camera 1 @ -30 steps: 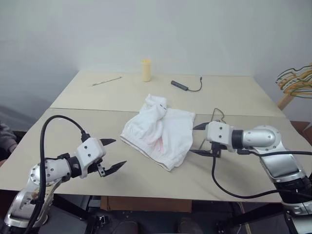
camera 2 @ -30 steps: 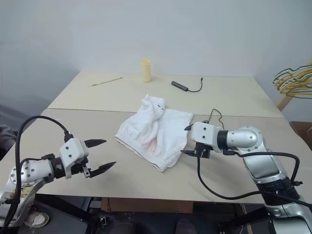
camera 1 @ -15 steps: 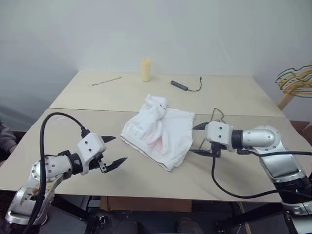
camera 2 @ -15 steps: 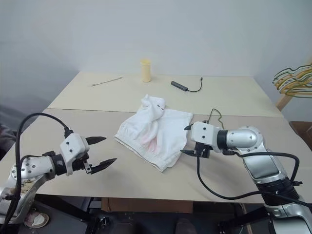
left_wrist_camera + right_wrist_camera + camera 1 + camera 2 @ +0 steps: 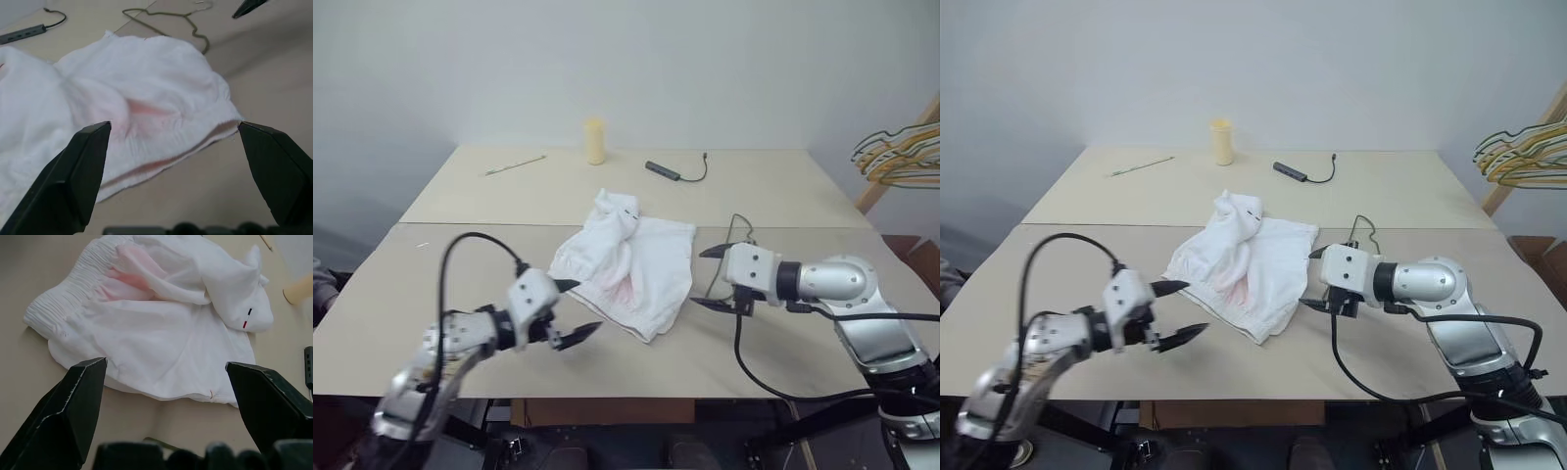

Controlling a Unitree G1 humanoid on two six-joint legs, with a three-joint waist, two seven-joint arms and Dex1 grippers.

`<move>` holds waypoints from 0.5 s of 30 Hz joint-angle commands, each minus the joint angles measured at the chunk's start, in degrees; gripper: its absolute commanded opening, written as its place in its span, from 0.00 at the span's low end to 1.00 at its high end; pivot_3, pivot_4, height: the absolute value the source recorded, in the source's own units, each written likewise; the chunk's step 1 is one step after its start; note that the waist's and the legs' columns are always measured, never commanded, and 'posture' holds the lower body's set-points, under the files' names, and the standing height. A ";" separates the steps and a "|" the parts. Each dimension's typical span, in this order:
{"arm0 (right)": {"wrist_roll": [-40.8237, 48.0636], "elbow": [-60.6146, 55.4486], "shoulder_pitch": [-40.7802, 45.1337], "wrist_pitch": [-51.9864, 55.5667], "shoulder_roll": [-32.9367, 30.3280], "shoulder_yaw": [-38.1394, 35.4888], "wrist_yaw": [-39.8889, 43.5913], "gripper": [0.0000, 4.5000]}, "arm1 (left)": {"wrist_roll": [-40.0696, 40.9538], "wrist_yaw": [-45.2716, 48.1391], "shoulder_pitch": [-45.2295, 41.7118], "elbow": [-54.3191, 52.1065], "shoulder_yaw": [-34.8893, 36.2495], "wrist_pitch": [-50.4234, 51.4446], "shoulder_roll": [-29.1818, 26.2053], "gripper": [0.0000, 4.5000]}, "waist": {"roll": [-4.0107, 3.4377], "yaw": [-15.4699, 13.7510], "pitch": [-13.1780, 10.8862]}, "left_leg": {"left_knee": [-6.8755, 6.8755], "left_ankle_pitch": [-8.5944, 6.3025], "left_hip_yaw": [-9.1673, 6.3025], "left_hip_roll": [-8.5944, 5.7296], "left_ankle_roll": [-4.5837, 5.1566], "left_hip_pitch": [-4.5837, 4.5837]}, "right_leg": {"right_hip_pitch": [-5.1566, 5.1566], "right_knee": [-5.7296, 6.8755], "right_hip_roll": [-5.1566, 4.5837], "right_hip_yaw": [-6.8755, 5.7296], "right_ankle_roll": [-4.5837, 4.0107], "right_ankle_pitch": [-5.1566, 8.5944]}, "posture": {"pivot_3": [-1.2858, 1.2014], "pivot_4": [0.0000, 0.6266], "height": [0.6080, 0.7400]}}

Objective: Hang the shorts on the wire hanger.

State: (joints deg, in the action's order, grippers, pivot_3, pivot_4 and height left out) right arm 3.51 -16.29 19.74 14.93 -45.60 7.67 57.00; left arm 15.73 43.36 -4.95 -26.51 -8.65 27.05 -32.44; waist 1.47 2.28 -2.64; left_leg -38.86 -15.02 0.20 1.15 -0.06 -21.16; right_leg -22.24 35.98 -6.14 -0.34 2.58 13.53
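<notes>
Shorts [image 5: 626, 264] crumpled in a heap mid-table [image 5: 460, 274], white, gathered waistband toward the near-left edge, pink-red patch showing in the folds, small red and black marks on the bunched part at the far end. Not hung, lying flat on the tabletop.

Wire hanger [image 5: 168, 17] on the table just past the right side of the shorts, thin dark olive wire, hook pointing away from the cloth; lying beside the cloth, not through it. Partly hidden behind the right gripper in the head views.

Left gripper [image 5: 570, 311] low over the near table edge, just beside the waistband corner of the shorts, fingers spread wide, nothing between them. From the left wrist, both fingers [image 5: 73, 176] framing the near hem of the shorts, no contact visible.

Right gripper [image 5: 710, 278] hovering just off the right edge of the shorts, pointing left at the cloth, jaws spread wide, empty. From the right wrist, fingers [image 5: 63, 416] bracketing the whole heap, waistband at one side, apart from the fabric.

Elsewhere: yellowish cylinder [image 5: 595, 141] at the far edge, thin stick [image 5: 516, 165] far left, dark adapter with cable [image 5: 663, 170] far centre, bunch of coloured hangers [image 5: 899, 157] off the table at right.
</notes>
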 commanded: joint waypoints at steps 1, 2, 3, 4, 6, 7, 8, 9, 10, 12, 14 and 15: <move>0.30 -2.13 0.26 0.62 -0.60 -2.43 -1.47 0.99 | -4.39 -1.57 -3.12 1.92 -7.65 0.04 2.79 1.00 | 0.00 0.33 0.01 | 0.01 0.00 0.00 0.00 0.00 0.01 | 0.00 0.00 0.00 0.02 0.00 0.00 | 0.47 0.00 1.00; 0.27 -2.15 0.23 0.66 -0.65 -2.40 -1.64 0.99 | -5.42 -1.85 -3.66 2.65 -9.05 0.00 3.37 1.00 | -0.02 0.60 0.02 | 0.02 0.00 0.00 -0.01 0.01 0.02 | -0.01 0.00 0.00 0.02 0.00 0.00 | 0.46 0.00 1.00; 0.25 -2.24 0.21 0.68 -0.73 -2.44 -1.82 0.99 | -6.78 -2.43 -4.39 3.49 -10.54 0.45 3.82 1.00 | -0.03 0.93 0.02 | 0.02 -0.01 0.01 -0.01 0.01 0.02 | -0.04 0.00 0.00 0.07 0.00 0.00 | 0.46 0.00 1.00; 0.29 -2.36 0.21 0.76 -0.80 -2.55 -1.97 0.99 | -8.65 -2.98 -5.03 4.32 -12.04 0.49 3.91 1.00 | -0.04 1.15 0.02 | 0.04 -0.01 0.01 -0.02 0.02 0.03 | -0.04 0.01 0.01 0.09 0.00 0.00 | 0.46 0.00 1.00; 0.53 -2.70 0.18 1.08 -0.78 -2.94 -2.34 0.99 | -12.76 -4.33 -6.54 6.14 -15.19 0.49 4.11 1.00 | -0.05 1.59 0.03 | 0.03 -0.01 0.01 -0.03 0.02 0.04 | -0.03 0.01 0.00 0.09 0.00 0.01 | 0.46 0.00 1.00; 0.58 -2.77 0.15 1.17 -0.71 -2.99 -2.51 0.99 | -14.88 -5.12 -7.44 7.13 -16.66 0.53 4.36 1.00 | -0.05 1.72 0.03 | 0.03 -0.01 0.01 -0.03 0.02 0.04 | -0.03 0.01 0.01 0.09 0.00 0.01 | 0.46 0.00 1.00; 0.61 -2.82 0.12 1.20 -0.67 -2.98 -2.64 0.99 | -16.51 -5.65 -8.15 7.89 -17.77 0.42 4.55 1.00 | -0.05 1.76 0.03 | 0.02 -0.01 0.01 -0.04 0.02 0.04 | -0.02 0.01 0.01 0.10 0.00 0.01 | 0.46 0.00 1.00; 0.57 -2.85 0.11 1.21 -0.63 -2.88 -2.79 0.99 | -17.92 -5.94 -8.92 8.60 -18.78 0.37 4.78 1.00 | -0.05 1.83 0.03 | 0.01 -0.01 0.01 -0.04 0.02 0.04 | -0.02 0.01 0.00 0.12 0.01 0.00 | 0.46 0.00 1.00; 0.48 -2.89 0.08 1.18 -0.58 -2.77 -2.99 1.00 | -19.01 -6.47 -9.54 9.00 -19.42 1.38 5.23 0.96 | -0.05 1.83 0.03 | 0.02 -0.01 0.01 -0.04 0.02 0.04 | -0.02 0.01 0.00 0.13 0.02 0.01 | 0.46 0.00 1.00; 0.45 -3.02 -0.01 1.28 -0.49 -2.73 -3.35 1.00 | -20.13 -5.46 -10.22 9.08 -20.66 2.12 5.13 0.87 | -0.05 1.85 0.03 | 0.02 -0.01 0.01 -0.04 0.03 0.03 | -0.04 0.00 0.01 0.13 0.03 0.01 | 0.46 0.00 1.00; 0.38 -3.03 -0.04 1.37 -0.42 -2.70 -3.66 1.00 | -21.07 -5.36 -10.29 8.77 -21.23 3.23 5.24 0.73 | -0.05 1.85 0.03 | 0.04 -0.02 0.01 -0.04 0.04 0.03 | -0.06 0.00 0.01 0.14 0.03 0.01 | 0.45 0.00 1.00; 0.27 -2.96 -0.07 1.30 -0.43 -2.66 -3.79 1.00 | -21.89 -5.34 -10.37 8.73 -21.67 3.64 5.04 0.66 | -0.05 1.84 0.03 | 0.03 -0.02 0.01 -0.04 0.04 0.03 | -0.06 0.00 0.00 0.15 0.03 0.01 | 0.46 0.00 1.00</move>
State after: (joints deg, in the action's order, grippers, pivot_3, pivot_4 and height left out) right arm 3.49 -17.45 19.26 16.32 -45.75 7.07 54.10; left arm -4.69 37.91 -13.98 -16.82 -30.09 30.00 -27.33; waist 1.42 4.12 -2.61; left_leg -38.83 -15.04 0.20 1.11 -0.02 -21.14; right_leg -22.30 35.99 -6.14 -0.19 2.61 13.55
